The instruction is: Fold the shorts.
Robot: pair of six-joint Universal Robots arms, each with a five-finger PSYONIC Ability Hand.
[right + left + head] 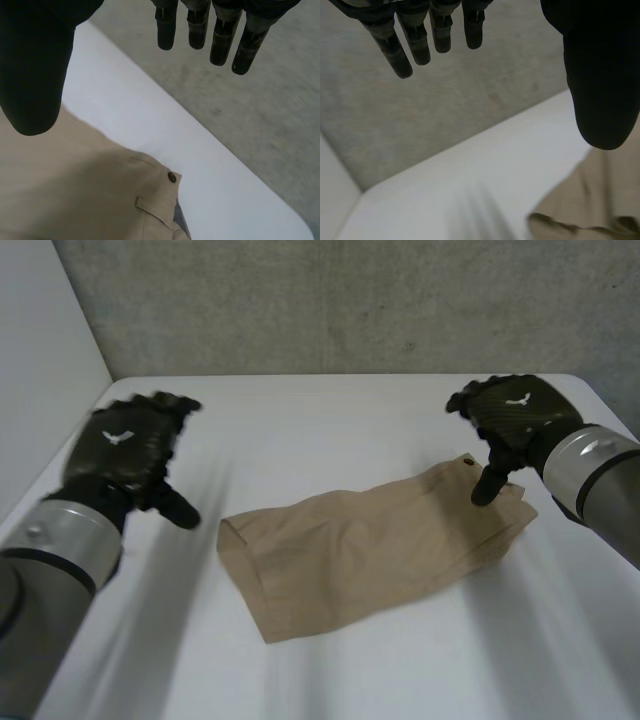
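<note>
Left hand (125, 445) beside tan shorts (370, 550)

Matt tan cloth shorts (370, 555) lie on a smooth white table (330, 425); the wall (350, 300) is rough grey concrete.

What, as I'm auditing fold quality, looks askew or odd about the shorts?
Nothing looks damaged or spilled. The shorts lie slanted across the table rather than square to it. The waistband end, with its button, lies by the right hand and looks uneven there.
</note>
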